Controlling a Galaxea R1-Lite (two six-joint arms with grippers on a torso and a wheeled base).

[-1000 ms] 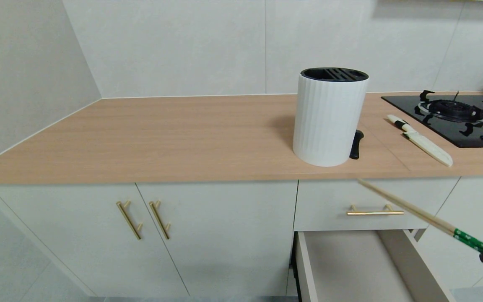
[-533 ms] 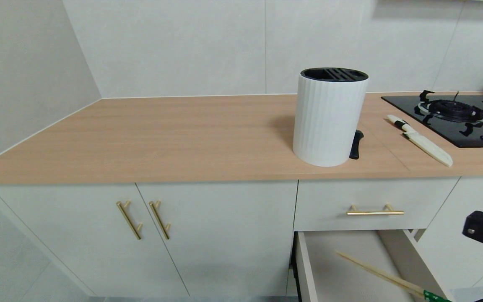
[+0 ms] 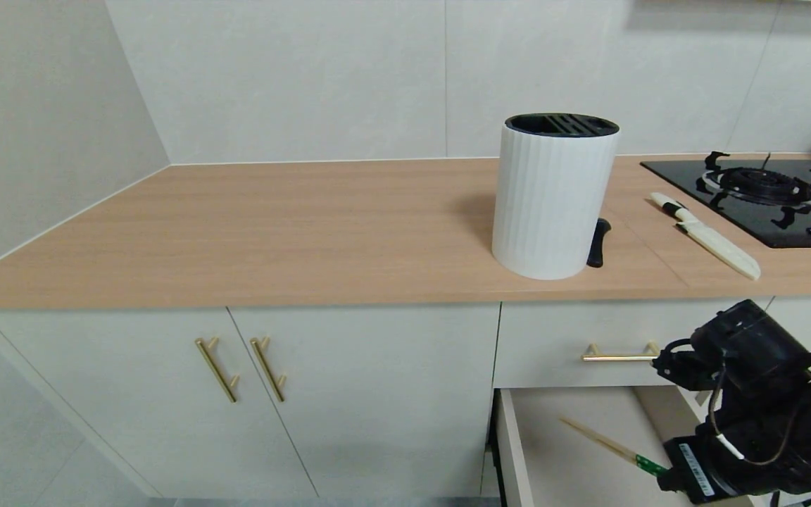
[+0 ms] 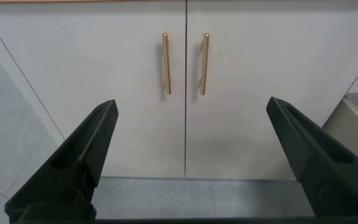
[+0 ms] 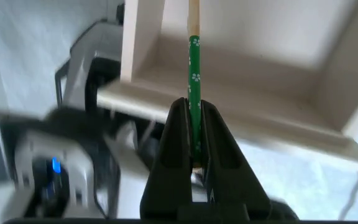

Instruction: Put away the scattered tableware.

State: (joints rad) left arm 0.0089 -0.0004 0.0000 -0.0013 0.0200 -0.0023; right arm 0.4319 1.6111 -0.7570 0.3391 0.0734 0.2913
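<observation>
Placement looks to be the step in hand: the right gripper (image 3: 659,470) hangs over the front right part of the open pale lower drawer (image 3: 511,436), its black fingers clamped tight on the green flower-patterned end of a thin wooden chopstick (image 3: 599,442), whose bare tip slants inward over the drawer's floor. Whether the tip touches that floor I cannot tell. The next move, as I judge it, calls for a little more lowering and then a parting of the fingers, so the stick lies flat inside and does not tip over the front wall. After that, the cream-bladed knife (image 3: 705,236) on the wooden countertop (image 3: 307,232), above the drawer and off to its right, would need a home, likely the white ribbed cylindrical knife block (image 3: 553,201) standing above the drawer; a black handle (image 3: 597,243) lies just beside that block. The right wrist view shows what the head view hides: the two fingers closed flush on the green end, with the stick running straight out over the drawer. The left wrist view gives the left gripper (image 4: 191,109), spread wide with nothing in it, facing the twin cabinet doors (image 4: 185,124) left of the drawer.
</observation>
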